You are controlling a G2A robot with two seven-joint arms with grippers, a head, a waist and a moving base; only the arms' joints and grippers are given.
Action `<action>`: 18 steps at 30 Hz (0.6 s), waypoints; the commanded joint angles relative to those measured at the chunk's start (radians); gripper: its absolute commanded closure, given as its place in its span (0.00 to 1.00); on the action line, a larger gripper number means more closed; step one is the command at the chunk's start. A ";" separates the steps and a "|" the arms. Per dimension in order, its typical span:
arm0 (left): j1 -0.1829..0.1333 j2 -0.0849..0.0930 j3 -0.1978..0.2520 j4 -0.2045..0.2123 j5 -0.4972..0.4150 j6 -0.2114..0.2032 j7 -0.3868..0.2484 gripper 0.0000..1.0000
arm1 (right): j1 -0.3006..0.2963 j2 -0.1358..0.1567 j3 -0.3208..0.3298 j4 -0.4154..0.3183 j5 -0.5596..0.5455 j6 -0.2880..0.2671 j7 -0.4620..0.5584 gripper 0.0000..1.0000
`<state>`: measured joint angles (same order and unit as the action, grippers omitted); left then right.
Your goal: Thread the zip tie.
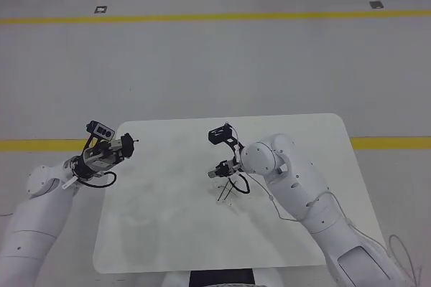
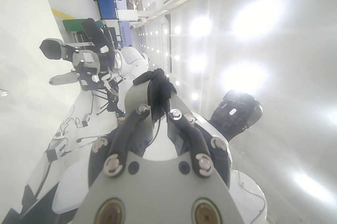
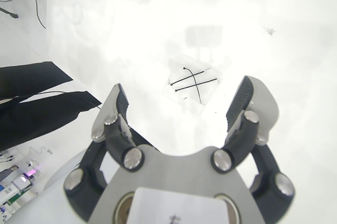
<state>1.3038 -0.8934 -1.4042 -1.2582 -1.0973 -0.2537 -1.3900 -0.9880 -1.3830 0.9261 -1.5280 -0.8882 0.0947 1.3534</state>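
Three thin black zip ties (image 3: 193, 84) lie crossed on a clear plastic sheet (image 3: 184, 101) on the white table (image 1: 165, 215), also seen right of the middle as zip ties (image 1: 230, 191). My right gripper (image 3: 183, 85) hangs open above them, its ribbed fingers (image 3: 241, 98) spread wide and holding nothing. From above, the right gripper (image 1: 217, 172) sits just beyond the sheet. My left gripper (image 2: 158, 96) is raised over the table's left edge, shut on a crumpled black bundle (image 2: 159, 89) with a thin black strand hanging from it. From above, the left gripper (image 1: 126, 143) points towards the right arm.
The table's near edge (image 3: 48, 32) is some way from the sheet, with cables (image 3: 31, 6) on the floor beyond. A small dark speck (image 3: 269, 30) lies on the table farther off. Bare tabletop lies between the two arms.
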 commanded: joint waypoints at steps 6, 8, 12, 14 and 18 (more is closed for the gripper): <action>0.000 0.000 0.000 0.000 0.000 0.000 0.000 1.00 | 0.000 0.000 0.000 0.000 0.000 0.000 0.000 0.00; 0.000 0.000 0.000 0.000 0.000 0.000 0.000 1.00 | 0.000 0.000 0.000 0.000 0.000 0.000 0.000 0.00; 0.000 0.000 0.000 0.000 0.000 0.000 0.000 1.00 | -0.012 0.004 -0.023 0.014 -0.016 -0.069 -0.005 0.00; 0.000 0.000 0.000 0.000 0.000 0.000 0.000 1.00 | 0.000 0.004 -0.050 0.031 -0.044 -0.112 0.025 0.00; 0.000 0.000 0.000 0.000 0.000 0.000 0.000 1.00 | 0.029 -0.002 -0.094 0.081 -0.051 -0.158 0.037 0.00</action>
<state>1.3038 -0.8934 -1.4042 -1.2582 -1.0973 -0.2537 -1.3900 -0.9654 -1.3837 0.8419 -1.4579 -0.9390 -0.0504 1.3902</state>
